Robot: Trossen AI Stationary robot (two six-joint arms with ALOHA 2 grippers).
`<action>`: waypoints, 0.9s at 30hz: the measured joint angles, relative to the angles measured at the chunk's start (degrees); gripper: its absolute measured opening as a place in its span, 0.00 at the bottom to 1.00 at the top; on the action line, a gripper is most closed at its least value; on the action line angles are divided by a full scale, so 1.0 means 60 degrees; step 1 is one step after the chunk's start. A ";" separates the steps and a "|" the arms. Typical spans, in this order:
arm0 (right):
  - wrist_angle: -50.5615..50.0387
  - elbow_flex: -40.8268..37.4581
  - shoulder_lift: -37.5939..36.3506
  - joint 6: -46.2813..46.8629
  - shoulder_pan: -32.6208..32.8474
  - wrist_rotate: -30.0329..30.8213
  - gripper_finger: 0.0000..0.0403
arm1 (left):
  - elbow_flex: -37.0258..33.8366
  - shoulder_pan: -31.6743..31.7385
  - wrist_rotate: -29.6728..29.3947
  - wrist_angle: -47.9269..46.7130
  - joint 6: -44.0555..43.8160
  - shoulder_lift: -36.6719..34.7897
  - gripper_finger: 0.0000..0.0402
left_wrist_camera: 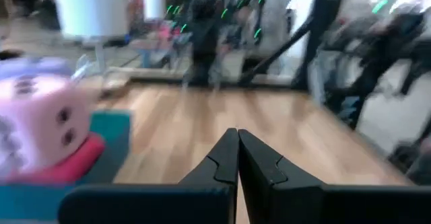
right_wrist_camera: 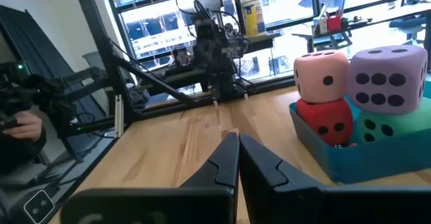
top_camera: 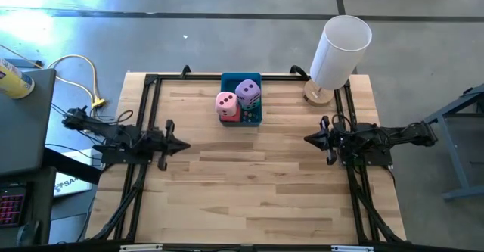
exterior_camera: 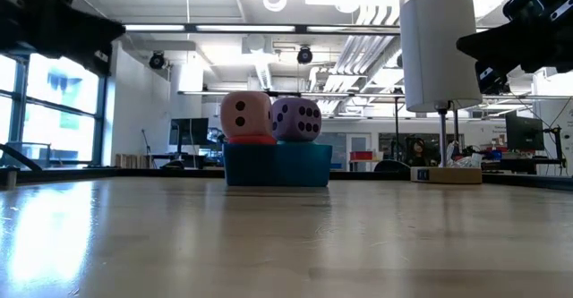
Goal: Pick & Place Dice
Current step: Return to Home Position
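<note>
Since all four dice rest in the blue tray (right_wrist_camera: 357, 162) at the far edge of the bench (top_camera: 249, 199), placement appears complete: pink die (right_wrist_camera: 322, 76) on red die (right_wrist_camera: 330, 121), purple die (right_wrist_camera: 385, 79) on teal die (right_wrist_camera: 385, 128). Left jaws and right jaws are pressed together, empty, at opposite bench sides. Judged step: homing. The next move calls only for settling both into the parked pose.

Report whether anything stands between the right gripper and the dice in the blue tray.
Nothing visible does. Bare tabletop lies between the right gripper and the blue tray. The pink die and purple die sit exposed on top; only the tray's wall fronts the red die and teal die.
</note>
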 joint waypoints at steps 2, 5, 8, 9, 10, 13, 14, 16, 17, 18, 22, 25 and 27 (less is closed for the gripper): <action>-0.0004 -0.0004 0.0000 0.0000 0.0000 0.0000 0.01 | -0.0159 0.0000 0.0346 0.0340 -0.0051 -0.0003 0.00; -0.0004 -0.0004 0.0000 0.0000 0.0000 -0.0006 0.01 | -0.0163 0.0000 0.0740 0.0159 -0.0172 0.0059 0.00; -0.0004 -0.0007 0.0007 0.0000 0.0000 -0.0025 0.01 | -0.0170 -0.0003 0.1287 0.0236 -0.0246 -0.0015 0.00; -0.0004 -0.0007 0.0007 0.0000 0.0000 -0.0025 0.01 | -0.0173 0.0000 0.1374 0.0286 -0.0251 -0.0037 0.00; -0.0004 -0.0008 0.0008 0.0000 0.0000 -0.0026 0.01 | -0.0176 0.0000 0.1443 0.0279 -0.0262 -0.0040 0.00; -0.0004 -0.0015 0.0011 0.0000 0.0000 -0.0029 0.01 | -0.0179 0.0000 0.1406 0.0224 -0.0279 -0.0039 0.00; -0.0001 -0.0015 0.0011 0.0000 0.0000 -0.0029 0.01 | -0.0182 0.0000 0.1374 0.0230 -0.0310 -0.0039 0.00; 0.0003 -0.0016 0.0011 0.0000 0.0000 -0.0029 0.01 | -0.0189 0.0000 0.1366 0.0230 -0.0316 -0.0039 0.00; 0.0003 -0.0018 0.0011 0.0000 0.0000 -0.0033 0.01 | -0.0189 0.0000 0.1364 0.0227 -0.0309 -0.0039 0.00; 0.0003 -0.0018 0.0011 0.0000 0.0000 -0.0033 0.01 | -0.0195 0.0000 0.1355 0.0224 -0.0299 -0.0036 0.00; 0.0007 -0.0022 0.0011 0.0000 0.0000 -0.0033 0.01 | -0.0199 0.0000 0.0841 0.0122 -0.0567 -0.0039 0.00; 0.0007 -0.0022 0.0011 -0.0001 0.0000 -0.0035 0.01 | -0.0203 0.0003 0.0621 -0.0146 -0.0853 -0.0026 0.00; 0.0007 -0.0022 0.0011 -0.0003 0.0000 -0.0036 0.01 | -0.0203 0.0003 0.0621 -0.0123 -0.0885 0.0063 0.00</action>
